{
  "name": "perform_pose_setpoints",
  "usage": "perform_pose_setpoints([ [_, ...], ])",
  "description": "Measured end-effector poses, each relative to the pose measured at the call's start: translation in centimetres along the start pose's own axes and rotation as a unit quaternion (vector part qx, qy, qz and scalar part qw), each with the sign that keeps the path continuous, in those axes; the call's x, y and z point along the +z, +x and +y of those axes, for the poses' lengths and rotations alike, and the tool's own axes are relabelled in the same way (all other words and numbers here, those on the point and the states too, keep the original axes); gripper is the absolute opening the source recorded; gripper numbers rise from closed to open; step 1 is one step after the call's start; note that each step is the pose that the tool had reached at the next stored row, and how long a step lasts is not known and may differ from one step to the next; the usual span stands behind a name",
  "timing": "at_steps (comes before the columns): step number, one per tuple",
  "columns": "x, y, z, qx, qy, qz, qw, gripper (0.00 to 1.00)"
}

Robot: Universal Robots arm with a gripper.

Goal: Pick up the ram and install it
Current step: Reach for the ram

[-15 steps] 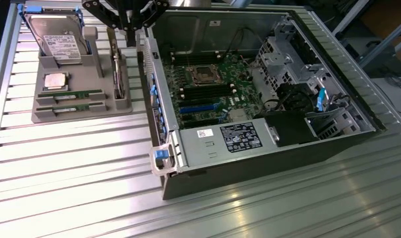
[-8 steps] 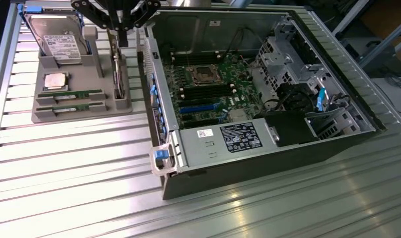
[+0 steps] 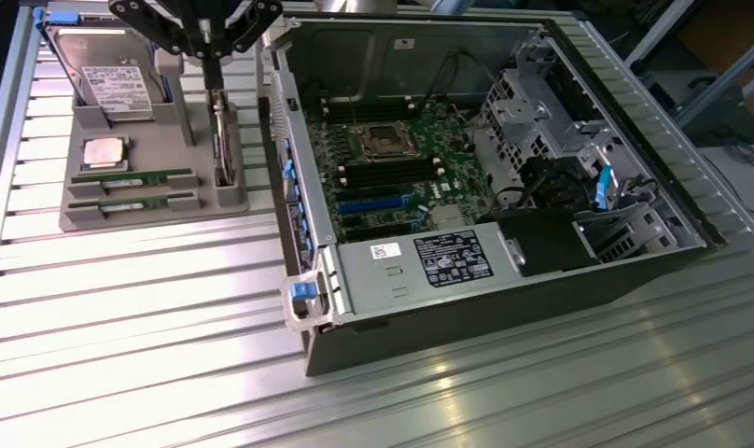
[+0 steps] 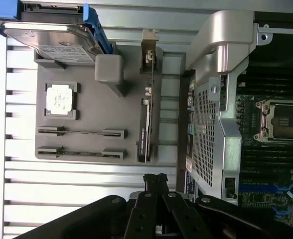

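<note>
The gripper (image 3: 213, 84) hangs over the grey holder tray (image 3: 153, 215) on the table (image 3: 128, 308), with its fingers (image 4: 155, 178) pressed together and nothing between them. It sits above the expansion card (image 3: 224, 140), which stands on edge along the tray's side next to the open computer case (image 3: 477, 271). The ram (image 3: 131, 175) lies in its cradle on the tray, just beside the square processor (image 3: 107, 151). Its twin stick (image 3: 131, 200) lies parallel in the next cradle, nearer the tray's edge. Neither has been lifted, so the work looks to be at the reach for the ram, with the pick not yet made.

To do this reach well, the fingers need to part before they come down, since closed tips would only knock the board. They should line up across the stick's thin width, over the bare middle span between the two end blocks that hold it. The two sticks lie close together, so the descent ought to be centred on one of them. The hard drive (image 3: 113, 79) and the upright card are tall neighbours, so crossing the tray high looks safer than crossing it low
</note>
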State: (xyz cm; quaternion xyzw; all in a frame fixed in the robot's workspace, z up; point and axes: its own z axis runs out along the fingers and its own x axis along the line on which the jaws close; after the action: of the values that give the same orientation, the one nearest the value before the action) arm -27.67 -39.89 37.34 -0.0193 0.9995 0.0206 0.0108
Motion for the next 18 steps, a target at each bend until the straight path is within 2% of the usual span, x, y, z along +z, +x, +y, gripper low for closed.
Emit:
perform_pose_setpoints([
  [18,-0.09,4.4,0.17,0.000,0.0000,0.0000,1.0000,0.11],
])
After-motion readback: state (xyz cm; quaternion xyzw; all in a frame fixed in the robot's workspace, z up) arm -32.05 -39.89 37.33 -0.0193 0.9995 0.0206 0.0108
